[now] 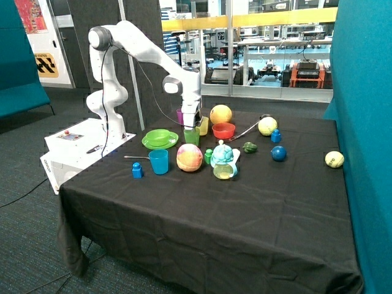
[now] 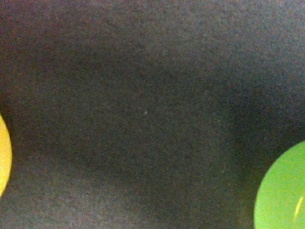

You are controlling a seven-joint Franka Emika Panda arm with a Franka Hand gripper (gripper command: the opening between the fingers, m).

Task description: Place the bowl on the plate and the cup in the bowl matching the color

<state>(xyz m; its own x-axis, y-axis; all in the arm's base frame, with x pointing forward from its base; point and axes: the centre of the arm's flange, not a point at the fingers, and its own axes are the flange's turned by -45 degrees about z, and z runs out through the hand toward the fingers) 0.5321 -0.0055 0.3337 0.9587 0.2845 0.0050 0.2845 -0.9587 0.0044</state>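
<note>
Table: black cloth (image 1: 245, 208), glass-walled workshop behind.
Fingers: gripper (image 1: 192, 127) down at the light-green cup (image 1: 192, 136); whether it grips, cannot tell.
Cup: right under the fingers, on the cloth, yellow cup (image 1: 203, 126) just behind.
Bowl: light-green bowl (image 1: 159, 137) sits on the green plate (image 1: 149, 144), beside the fingers.
Red-orange bowl (image 1: 223, 130): near, on the far side.

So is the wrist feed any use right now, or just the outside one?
Wrist view: soft and out of focus, only black cloth plus a green edge and a yellow edge. Outside view: evenly lit, the tool over the green cup.
</note>
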